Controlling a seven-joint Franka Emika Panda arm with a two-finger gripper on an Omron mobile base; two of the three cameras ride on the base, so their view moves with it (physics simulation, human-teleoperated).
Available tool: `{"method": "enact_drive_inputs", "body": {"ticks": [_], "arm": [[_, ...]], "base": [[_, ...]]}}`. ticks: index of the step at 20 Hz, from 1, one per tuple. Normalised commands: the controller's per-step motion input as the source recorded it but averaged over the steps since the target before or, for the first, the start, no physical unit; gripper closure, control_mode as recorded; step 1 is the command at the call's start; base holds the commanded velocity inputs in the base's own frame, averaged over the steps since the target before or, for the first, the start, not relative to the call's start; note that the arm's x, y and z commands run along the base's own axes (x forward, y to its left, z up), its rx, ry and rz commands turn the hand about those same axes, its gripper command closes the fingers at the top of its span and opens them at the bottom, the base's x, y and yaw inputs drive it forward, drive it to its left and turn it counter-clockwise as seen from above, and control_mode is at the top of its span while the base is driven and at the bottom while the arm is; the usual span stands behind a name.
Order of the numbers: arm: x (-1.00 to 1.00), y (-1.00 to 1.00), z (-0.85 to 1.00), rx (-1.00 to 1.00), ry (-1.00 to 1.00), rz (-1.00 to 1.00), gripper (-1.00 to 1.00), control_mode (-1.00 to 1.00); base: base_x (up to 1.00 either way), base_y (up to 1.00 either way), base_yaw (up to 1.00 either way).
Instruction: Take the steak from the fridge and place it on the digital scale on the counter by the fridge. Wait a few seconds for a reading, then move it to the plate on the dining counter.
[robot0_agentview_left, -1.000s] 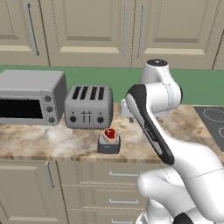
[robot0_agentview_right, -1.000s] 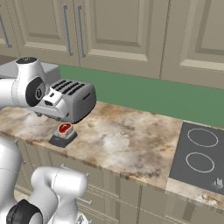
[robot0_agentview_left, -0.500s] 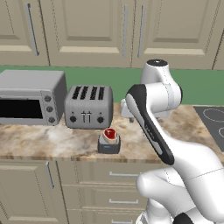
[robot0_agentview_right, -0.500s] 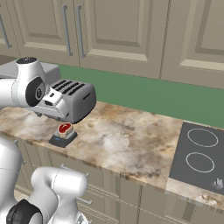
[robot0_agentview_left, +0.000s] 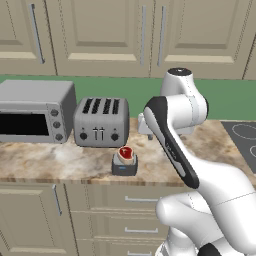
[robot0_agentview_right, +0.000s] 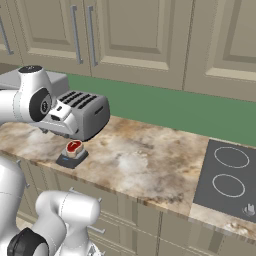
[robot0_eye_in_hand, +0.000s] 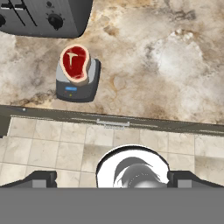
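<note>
The steak (robot0_agentview_left: 125, 152) (robot0_agentview_right: 74, 146) (robot0_eye_in_hand: 75, 62), red with a pale fat rim, lies on top of the small dark digital scale (robot0_agentview_left: 124, 166) (robot0_agentview_right: 70, 159) (robot0_eye_in_hand: 78, 85). The scale stands near the front edge of the marbled counter (robot0_agentview_left: 55, 161) (robot0_agentview_right: 145, 155) (robot0_eye_in_hand: 166, 57), just in front of the toaster. My gripper (robot0_eye_in_hand: 113, 177) hangs high above the counter's front edge, apart from the steak and looking down on it. Its jaws stand wide open with nothing between them.
A silver four-slot toaster (robot0_agentview_left: 101, 121) (robot0_agentview_right: 85, 112) (robot0_eye_in_hand: 43, 15) stands right behind the scale, and a toaster oven (robot0_agentview_left: 35, 111) sits to its left. A black cooktop (robot0_agentview_right: 230, 175) (robot0_agentview_left: 242, 137) lies at the counter's right end. Cream wall cabinets (robot0_agentview_left: 100, 35) hang above.
</note>
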Motion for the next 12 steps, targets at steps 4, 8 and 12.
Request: {"method": "enact_drive_inputs", "body": {"ticks": [4,8,12], "arm": [[0.0,0.0,0.0,0.0,0.0,0.0,-1.0,-1.0],[0.0,0.0,0.0,0.0,0.0,0.0,-1.0,-1.0],[0.0,0.0,0.0,0.0,0.0,0.0,-1.0,-1.0]], "base": [[0.0,0.0,0.0],[0.0,0.0,0.0],[0.0,0.0,0.0]]}}
